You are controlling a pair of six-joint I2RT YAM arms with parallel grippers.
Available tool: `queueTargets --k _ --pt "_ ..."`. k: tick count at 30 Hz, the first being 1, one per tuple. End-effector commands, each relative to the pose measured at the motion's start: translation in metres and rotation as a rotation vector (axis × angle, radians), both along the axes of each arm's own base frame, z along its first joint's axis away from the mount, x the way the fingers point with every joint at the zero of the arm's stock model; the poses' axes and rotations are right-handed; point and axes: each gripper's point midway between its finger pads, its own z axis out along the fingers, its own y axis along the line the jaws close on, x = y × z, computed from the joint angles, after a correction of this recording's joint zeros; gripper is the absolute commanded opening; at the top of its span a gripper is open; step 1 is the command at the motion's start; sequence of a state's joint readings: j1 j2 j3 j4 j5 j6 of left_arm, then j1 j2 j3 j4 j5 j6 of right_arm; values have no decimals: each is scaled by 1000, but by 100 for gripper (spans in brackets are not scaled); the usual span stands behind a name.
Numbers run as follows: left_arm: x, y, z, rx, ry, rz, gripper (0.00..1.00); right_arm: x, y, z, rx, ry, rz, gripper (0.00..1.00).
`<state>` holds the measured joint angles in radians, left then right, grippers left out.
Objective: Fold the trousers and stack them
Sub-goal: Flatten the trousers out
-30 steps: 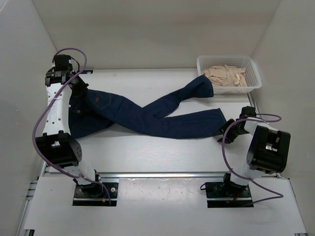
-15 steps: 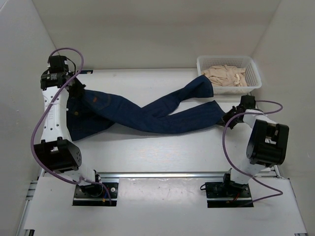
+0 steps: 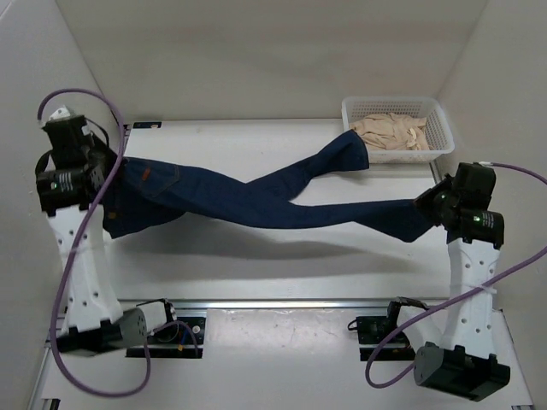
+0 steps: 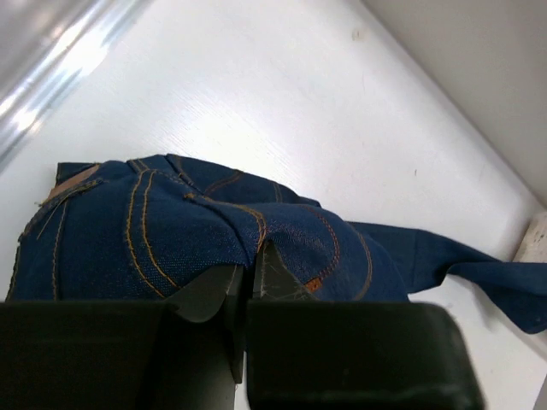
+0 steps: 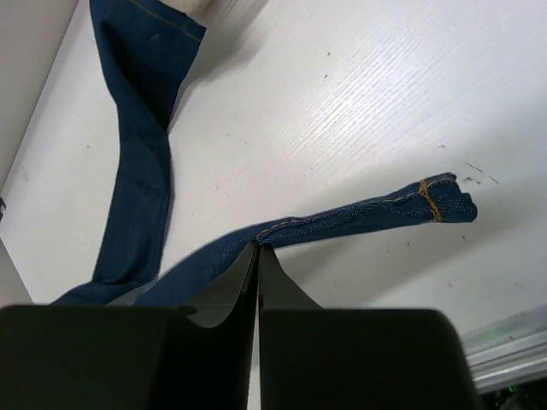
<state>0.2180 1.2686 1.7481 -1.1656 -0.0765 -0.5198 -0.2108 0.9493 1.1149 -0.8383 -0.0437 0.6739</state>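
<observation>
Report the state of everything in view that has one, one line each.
Dark navy-blue denim jeans: unfolded, legs crossed, stretched between both grippers, near leg raised off the white table.
Left gripper: shut on the jeans' waist end.
Right gripper: shut on the near leg, short of its cuff.
White plastic mesh basket: upright, holding cloth.
Crumpled beige cloth: bunched inside the basket.
</observation>
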Motion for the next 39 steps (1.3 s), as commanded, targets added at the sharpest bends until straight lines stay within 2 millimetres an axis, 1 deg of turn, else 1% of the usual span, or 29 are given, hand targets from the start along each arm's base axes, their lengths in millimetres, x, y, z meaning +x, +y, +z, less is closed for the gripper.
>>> queueTargets --k 1,3,4,5,6,7,9,10,11,12,13,14,15,16,17,18,19,21,23,24,26,27,29,33,35,36,37,38,39 --pt "-23 23 16 112 -78 114 10 -17 -9 -8 -31 121 -38 0" --pt "-15 23 2 91 -45 110 10 6 -13 -18 -26 145 -37 0" --pt "-6 22 -5 60 -43 116 10 23 -17 -11 -16 116 -45 0" --pt "11 20 -23 29 -14 98 10 51 -18 -28 0 146 1 0" --pt "22 18 -29 8 -5 87 10 74 -13 -29 36 132 38 0" --pt "32 14 -41 -27 18 66 10 117 -20 -38 42 153 73 4" --pt "59 12 -65 -59 82 53 10 143 -25 -54 48 243 70 25" --pt "68 10 -71 -62 101 42 10 156 -24 -75 61 301 79 53" --pt "82 9 -78 -65 122 32 10 162 -23 -64 64 270 88 66" --pt "82 7 -84 -77 152 26 10 162 -19 -59 56 243 97 71" --pt "85 7 -85 -77 155 26 10 157 -16 -59 22 243 103 71" --pt "84 8 -90 -73 175 19 10 140 -18 -77 10 292 86 76" --pt "87 10 -89 -66 175 27 10 130 -20 -71 -14 268 81 76" --pt "87 10 -89 -66 175 27 10 121 -18 -77 -14 272 81 76" --pt "88 11 -93 -60 187 20 10 98 -12 -102 9 332 91 76" --pt "89 11 -96 -61 196 20 10 87 -5 -109 18 345 106 75" --pt "89 11 -97 -53 199 12 10 79 -1 -106 19 307 124 75" --pt "89 10 -97 -59 198 5 10 45 14 -131 82 364 145 74" --pt "89 8 -97 -66 196 -3 10 33 24 -145 133 372 147 74" --pt "88 8 -100 -62 207 -9 10 19 29 -161 161 407 143 74" --pt "85 7 -100 -61 207 -9 10 24 39 -171 224 370 151 74" --pt "85 7 -100 -61 207 -9 10 20 43 -186 252 391 153 74" --pt "84 7 -97 -60 198 -9 10 38 47 -192 279 333 177 74" --pt "82 5 -98 -56 210 -29 10 44 50 -232 318 430 150 70" --pt "81 4 -95 -60 200 -36 10 56 46 -231 288 407 123 65" --pt "81 4 -94 -60 200 -36 10 63 45 -227 269 394 113 62" --pt "82 4 -91 -58 189 -36 10 64 43 -229 271 412 88 47" --pt "83 4 -87 -56 179 -37 10 76 42 -223 249 390 90 37" --pt "85 4 -91 -58 191 -36 10 82 41 -222 248 383 90 24"
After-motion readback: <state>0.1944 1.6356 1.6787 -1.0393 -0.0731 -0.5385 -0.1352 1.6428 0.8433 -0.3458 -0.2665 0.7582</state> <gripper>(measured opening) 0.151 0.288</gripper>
